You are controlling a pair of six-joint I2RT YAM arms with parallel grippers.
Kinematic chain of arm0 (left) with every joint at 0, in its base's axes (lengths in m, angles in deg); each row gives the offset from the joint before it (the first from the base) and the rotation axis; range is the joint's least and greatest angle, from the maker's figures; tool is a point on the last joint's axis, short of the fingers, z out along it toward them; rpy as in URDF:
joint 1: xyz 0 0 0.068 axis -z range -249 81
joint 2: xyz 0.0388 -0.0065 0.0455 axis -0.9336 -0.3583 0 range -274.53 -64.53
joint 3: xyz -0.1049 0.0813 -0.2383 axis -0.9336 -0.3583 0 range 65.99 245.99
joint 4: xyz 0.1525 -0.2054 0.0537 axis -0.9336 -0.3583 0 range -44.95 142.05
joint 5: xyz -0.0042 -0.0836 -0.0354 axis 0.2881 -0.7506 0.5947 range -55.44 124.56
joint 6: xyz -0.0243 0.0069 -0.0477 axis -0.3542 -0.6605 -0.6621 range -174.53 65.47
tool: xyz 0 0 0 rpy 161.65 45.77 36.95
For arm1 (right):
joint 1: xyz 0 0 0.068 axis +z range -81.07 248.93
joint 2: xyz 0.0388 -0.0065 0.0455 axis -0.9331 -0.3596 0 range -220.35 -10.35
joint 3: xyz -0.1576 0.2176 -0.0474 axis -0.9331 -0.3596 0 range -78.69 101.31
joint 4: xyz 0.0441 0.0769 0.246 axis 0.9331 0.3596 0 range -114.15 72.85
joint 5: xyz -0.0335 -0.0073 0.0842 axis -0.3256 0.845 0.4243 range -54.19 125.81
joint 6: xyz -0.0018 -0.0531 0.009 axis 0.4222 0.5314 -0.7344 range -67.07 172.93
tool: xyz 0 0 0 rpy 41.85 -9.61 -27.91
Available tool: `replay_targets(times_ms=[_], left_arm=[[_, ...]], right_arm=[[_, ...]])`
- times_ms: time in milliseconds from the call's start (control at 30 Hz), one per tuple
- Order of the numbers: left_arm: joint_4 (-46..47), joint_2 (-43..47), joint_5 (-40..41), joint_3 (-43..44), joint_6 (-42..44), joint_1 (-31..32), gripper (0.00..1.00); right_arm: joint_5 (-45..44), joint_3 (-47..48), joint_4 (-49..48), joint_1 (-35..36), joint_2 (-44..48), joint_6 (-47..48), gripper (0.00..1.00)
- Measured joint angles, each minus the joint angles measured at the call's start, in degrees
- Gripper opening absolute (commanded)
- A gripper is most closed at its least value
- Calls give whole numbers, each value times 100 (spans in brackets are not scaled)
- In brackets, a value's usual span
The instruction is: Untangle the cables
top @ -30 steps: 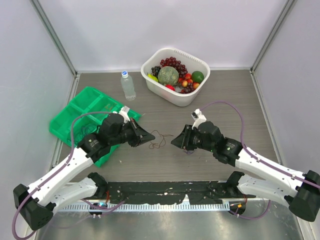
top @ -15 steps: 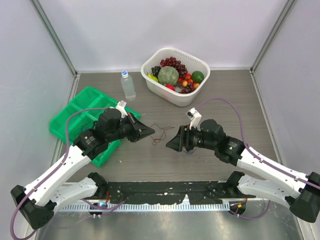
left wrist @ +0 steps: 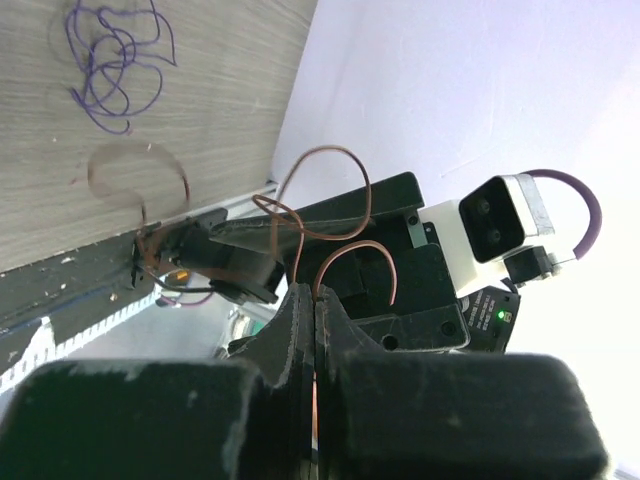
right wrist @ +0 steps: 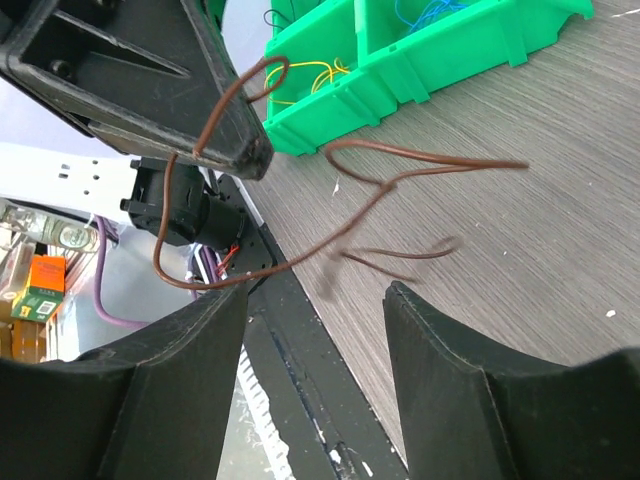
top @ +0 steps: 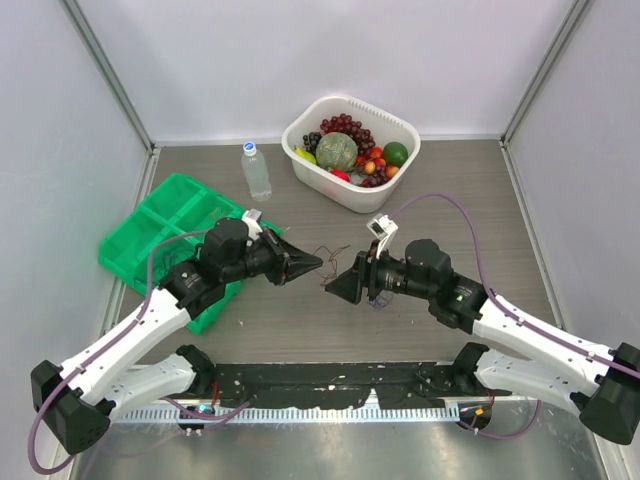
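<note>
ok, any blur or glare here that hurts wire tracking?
Right wrist: the brown wire smears with motion blur in its lower loop; the green tray is sharp. Left wrist: the wall behind is blown out white, the wire crisp near the fingertips but blurred in its left loop. Top view: evenly lit, wire barely resolved.

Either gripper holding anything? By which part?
Left gripper is shut on the brown cable, pinching a stretch of it at the fingertips while its loops trail free. Right gripper is open and holds nothing.
</note>
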Motion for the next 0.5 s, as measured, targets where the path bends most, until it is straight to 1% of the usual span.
replay_targets(times_ms=[167,300,400,500], left_arm=[[339,0,-245,-195,-378,0,0],[518,0,-334,-195,-474,0,0],[577,0,-348,-190,-544,0,0],[570,-9,-352,-157,-560,0,0]], right_arm=[[162,-52,-122,0,26,304,63],[205,-52,-170,0,37,479,63],[-114,-98,-140,2,70,531,63],[-533,-323,-160,0,299,466,63]])
